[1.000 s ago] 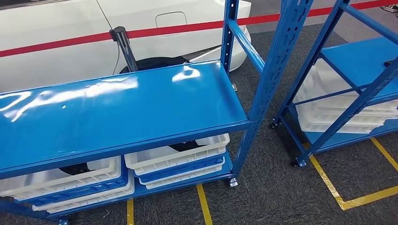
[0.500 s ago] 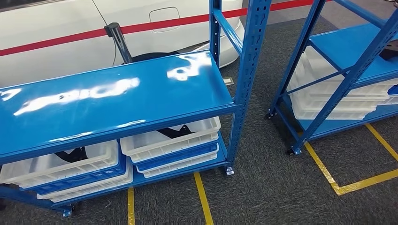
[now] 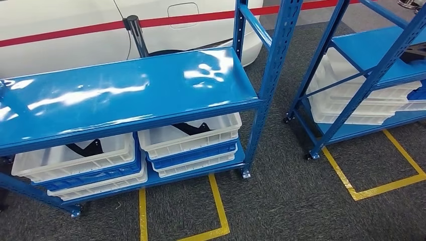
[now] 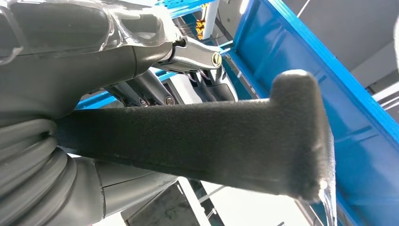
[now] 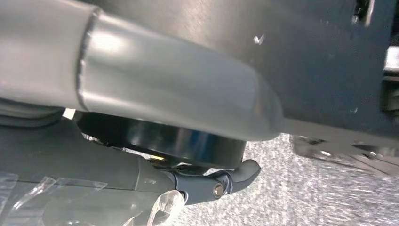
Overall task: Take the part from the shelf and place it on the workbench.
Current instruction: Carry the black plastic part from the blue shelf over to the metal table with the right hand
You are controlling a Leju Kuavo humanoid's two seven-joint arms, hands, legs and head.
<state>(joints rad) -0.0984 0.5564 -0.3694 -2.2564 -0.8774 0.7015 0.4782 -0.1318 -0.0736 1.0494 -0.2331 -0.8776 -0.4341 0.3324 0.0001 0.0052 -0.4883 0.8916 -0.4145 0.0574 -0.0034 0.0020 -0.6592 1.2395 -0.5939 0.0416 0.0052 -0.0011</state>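
In the left wrist view my left hand (image 4: 70, 70) grips a black foam-textured part (image 4: 211, 141), a long bar with a short bent end that sticks out past the fingers (image 4: 207, 89), close beside a blue shelf beam (image 4: 291, 56). The right wrist view has my right hand (image 5: 155, 94) hanging over grey carpet, thumb and a dark finger (image 5: 230, 176) apart, a black part held between them. In the head view a blue rack (image 3: 125, 95) has a bare glossy shelf. Below it, white trays (image 3: 75, 160) (image 3: 196, 138) hold more black parts (image 3: 85, 147) (image 3: 191, 129).
A second blue rack (image 3: 371, 60) with stacked white trays (image 3: 351, 105) stands to the right, a carpet gap between the two. Behind are a white car (image 3: 60, 50), red barrier tape and a dark post (image 3: 136, 35). Yellow lines (image 3: 216, 201) mark the floor.
The whole head picture has shifted, so the camera has moved; more of the floor and yellow lines in front of the rack shows now. The racks and trays stay put.
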